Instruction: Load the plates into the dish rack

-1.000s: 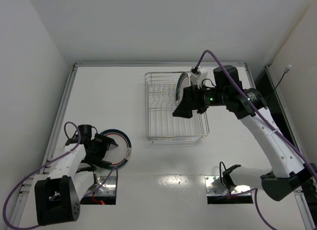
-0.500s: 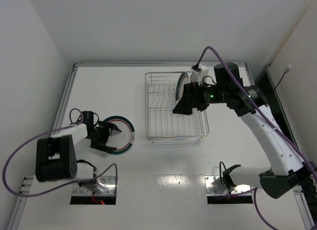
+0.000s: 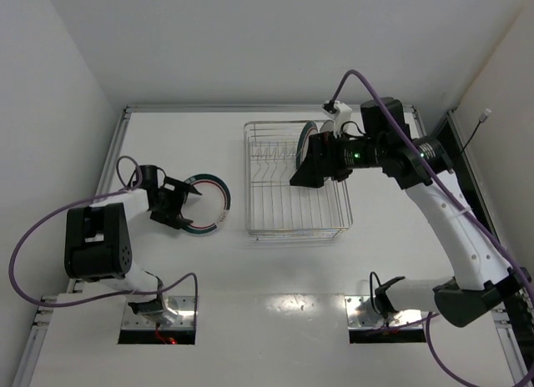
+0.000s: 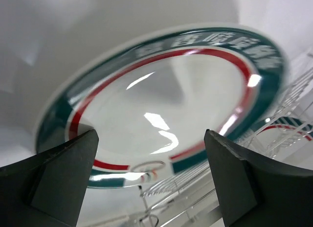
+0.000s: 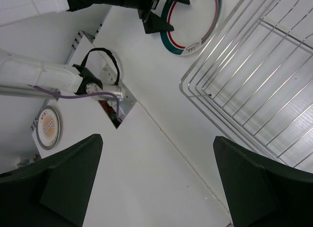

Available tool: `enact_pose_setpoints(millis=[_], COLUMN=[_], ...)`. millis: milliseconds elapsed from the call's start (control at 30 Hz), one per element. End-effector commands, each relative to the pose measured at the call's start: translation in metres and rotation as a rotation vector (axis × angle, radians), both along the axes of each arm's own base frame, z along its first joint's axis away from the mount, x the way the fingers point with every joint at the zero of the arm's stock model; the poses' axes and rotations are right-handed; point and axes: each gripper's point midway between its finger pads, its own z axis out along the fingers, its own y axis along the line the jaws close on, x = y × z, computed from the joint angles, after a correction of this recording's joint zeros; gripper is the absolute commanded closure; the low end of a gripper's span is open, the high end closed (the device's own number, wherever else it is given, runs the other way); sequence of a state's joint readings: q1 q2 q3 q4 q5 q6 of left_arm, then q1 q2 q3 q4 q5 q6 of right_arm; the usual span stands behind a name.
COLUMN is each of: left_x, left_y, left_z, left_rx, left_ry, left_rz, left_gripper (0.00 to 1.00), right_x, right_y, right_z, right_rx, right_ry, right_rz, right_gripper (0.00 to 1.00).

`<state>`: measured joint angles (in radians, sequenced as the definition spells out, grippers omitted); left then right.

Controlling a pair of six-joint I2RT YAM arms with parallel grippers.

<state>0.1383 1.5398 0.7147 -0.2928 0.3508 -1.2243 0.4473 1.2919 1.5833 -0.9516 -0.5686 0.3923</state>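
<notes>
Now plate (image 3: 209, 205) nearer rack (image 3: 288, 208), perhaps tilted.

Bright, even light from overhead; the white table (image 3: 275, 270) and walls throw it back.
In the top view you get two glare patches near the table's near edge and only faint shadow under the dish rack (image 3: 297, 232). In the left wrist view the plate (image 4: 161, 109) is glossy, with white highlights at its centre and right rim. Its rim lettering is smeared and the rack wires on the right are blurred. The left fingers (image 4: 54, 178) are dark and out of focus. Your right wrist view is sharp, apart from the right fingers (image 5: 58, 183), which are dark, soft-edged shapes in the lower corners.
</notes>
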Motion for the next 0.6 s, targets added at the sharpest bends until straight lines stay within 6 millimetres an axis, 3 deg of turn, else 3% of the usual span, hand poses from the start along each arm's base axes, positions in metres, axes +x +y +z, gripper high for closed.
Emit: enact_pose_setpoints(millis=[0,33,333,400,500,567], left_x=[0.026,0.033,0.047,0.055,0.057,0.048], left_y=[0.02,0.021,0.017,0.018,0.023,0.025], left_z=[0.006,0.015,0.035,0.057,0.088,0.091], left_rx=[0.124,0.124,0.102,0.117,0.161,0.194], left_ry=[-0.096,-0.128,-0.189,-0.256,-0.342,-0.338], left_rz=[0.003,0.012,-0.003,-0.009,-0.039,-0.064], left_gripper=[0.11,0.11,0.11,0.11,0.11,0.11], right_x=[0.002,0.002,0.006,0.005,0.006,0.006], right_y=[0.002,0.002,0.006,0.007,0.007,0.007], right_z=[0.015,0.014,0.014,0.022,0.018,0.018], right_rx=[0.021,0.018,0.024,0.035,0.027,0.027], right_ry=[-0.04,-0.047,-0.034,-0.058,-0.042,-0.042], right_rz=[0.014,0.019,0.033,0.045,0.045,0.045], right_gripper=[0.06,0.06,0.06,0.06,0.06,0.06])
